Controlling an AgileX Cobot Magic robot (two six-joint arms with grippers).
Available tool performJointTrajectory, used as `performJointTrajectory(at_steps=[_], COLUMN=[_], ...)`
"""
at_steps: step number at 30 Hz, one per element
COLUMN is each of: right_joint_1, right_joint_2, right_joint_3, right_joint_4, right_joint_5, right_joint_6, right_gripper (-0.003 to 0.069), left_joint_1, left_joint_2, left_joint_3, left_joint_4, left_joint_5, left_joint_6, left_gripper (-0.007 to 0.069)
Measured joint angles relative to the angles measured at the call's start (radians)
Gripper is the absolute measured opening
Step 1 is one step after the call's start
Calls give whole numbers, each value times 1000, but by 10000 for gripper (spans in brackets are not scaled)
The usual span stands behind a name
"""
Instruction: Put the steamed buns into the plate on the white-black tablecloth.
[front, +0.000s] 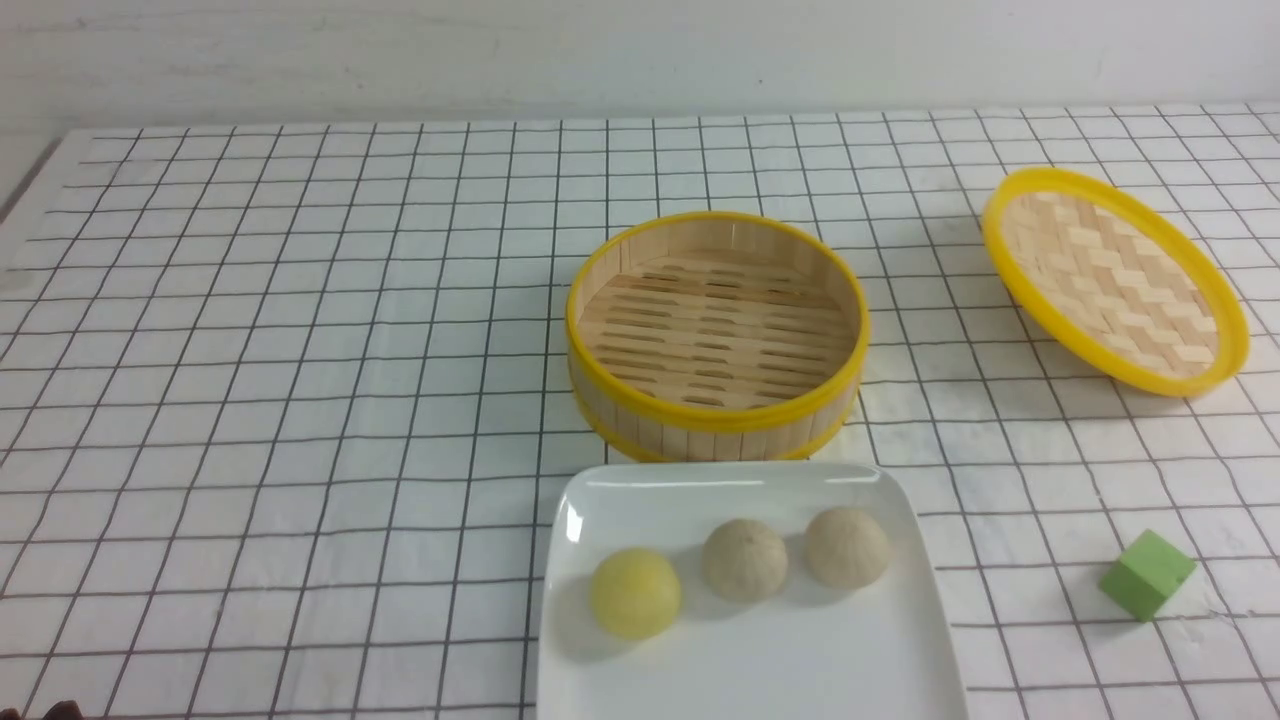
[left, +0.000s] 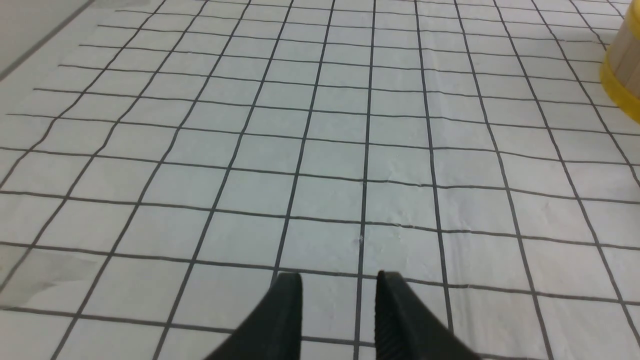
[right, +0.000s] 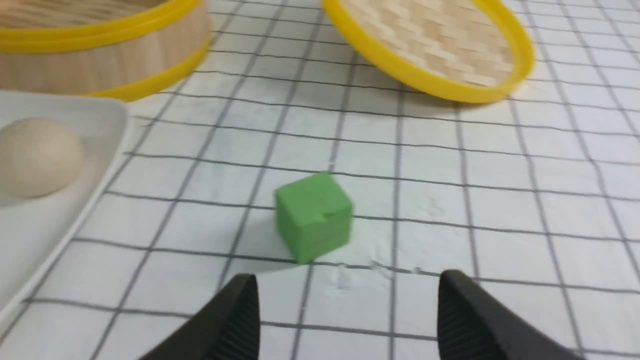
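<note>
Three steamed buns lie in a row on the white plate (front: 750, 690) at the front middle: a yellow bun (front: 635, 592) on the left, a beige bun (front: 744, 559) in the middle and a beige bun (front: 846, 546) on the right. The plate rests on the white-black tablecloth (front: 300, 400). My left gripper (left: 339, 287) is open and empty over bare cloth; the front view does not show it. My right gripper (right: 348, 290) is open and empty, just short of the green cube (right: 313, 215). The right wrist view shows one beige bun (right: 37, 155) on the plate's edge (right: 107, 125).
An empty bamboo steamer basket (front: 716, 335) with a yellow rim stands just behind the plate. Its woven yellow-rimmed lid (front: 1113, 278) lies tilted at the right back. A green cube (front: 1147, 574) sits right of the plate. The basket's edge (left: 622, 60) shows in the left wrist view.
</note>
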Motion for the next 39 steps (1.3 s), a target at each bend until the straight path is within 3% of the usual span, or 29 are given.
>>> performJointTrajectory(at_steps=[6, 39], right_joint_1=[-98, -99], right_joint_2=[0, 0], right_joint_3=[0, 0], right_joint_4=[55, 78], right_joint_5=[0, 2], right_joint_6=[4, -32], right_gripper=[472, 472], left_joint_1=[0, 0], left_joint_2=[0, 0], left_joint_3=[0, 0], left_joint_4=[0, 0], left_joint_5=[0, 1], left_joint_6=[0, 0], left_gripper=[240, 240])
